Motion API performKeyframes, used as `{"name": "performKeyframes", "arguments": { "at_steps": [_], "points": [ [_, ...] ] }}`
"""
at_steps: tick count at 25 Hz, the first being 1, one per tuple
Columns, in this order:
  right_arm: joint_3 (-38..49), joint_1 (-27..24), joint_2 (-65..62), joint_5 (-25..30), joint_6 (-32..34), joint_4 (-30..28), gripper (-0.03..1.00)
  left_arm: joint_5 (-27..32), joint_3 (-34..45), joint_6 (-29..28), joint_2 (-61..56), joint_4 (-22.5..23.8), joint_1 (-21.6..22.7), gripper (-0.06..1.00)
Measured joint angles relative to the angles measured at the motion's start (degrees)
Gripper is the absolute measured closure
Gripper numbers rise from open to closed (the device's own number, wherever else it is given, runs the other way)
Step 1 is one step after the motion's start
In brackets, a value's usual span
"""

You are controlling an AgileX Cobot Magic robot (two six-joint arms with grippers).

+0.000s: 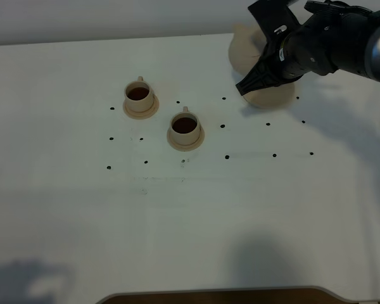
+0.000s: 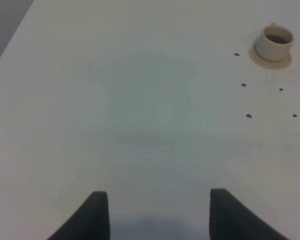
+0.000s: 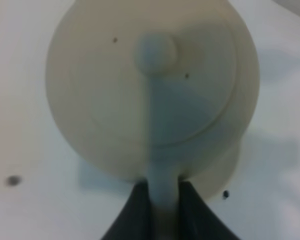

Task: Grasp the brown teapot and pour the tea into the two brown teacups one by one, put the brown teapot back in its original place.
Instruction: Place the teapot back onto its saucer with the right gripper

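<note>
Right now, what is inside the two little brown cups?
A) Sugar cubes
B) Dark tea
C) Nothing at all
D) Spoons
B: both teacups on their saucers show a dark brown liquid inside, and no spoons or cubes are in them.

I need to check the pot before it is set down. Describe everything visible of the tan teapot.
The squat, round, matte tan ceramic teapot has a flat lid with a round knob and a loop handle, which the right gripper is shut on. From above it hangs at the table's far right, over the wide tan saucer, largely hidden by the arm. Whether they touch is unclear.
</note>
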Motion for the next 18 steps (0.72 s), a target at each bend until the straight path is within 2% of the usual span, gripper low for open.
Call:
{"name": "performKeyframes", "arguments": {
  "at_steps": [7, 18],
  "points": [
    [-0.1, -4.5, 4.8, -1.0, -1.4, 3.6, 0.86, 0.0, 0.0, 0.0, 0.0, 0.0, 0.0, 0.46],
    [-0.1, -4.6, 7.0, -4.6, -2.9, 7.0, 0.86, 0.0, 0.0, -0.1, 0.0, 0.0, 0.0, 0.46]
  ]
}}
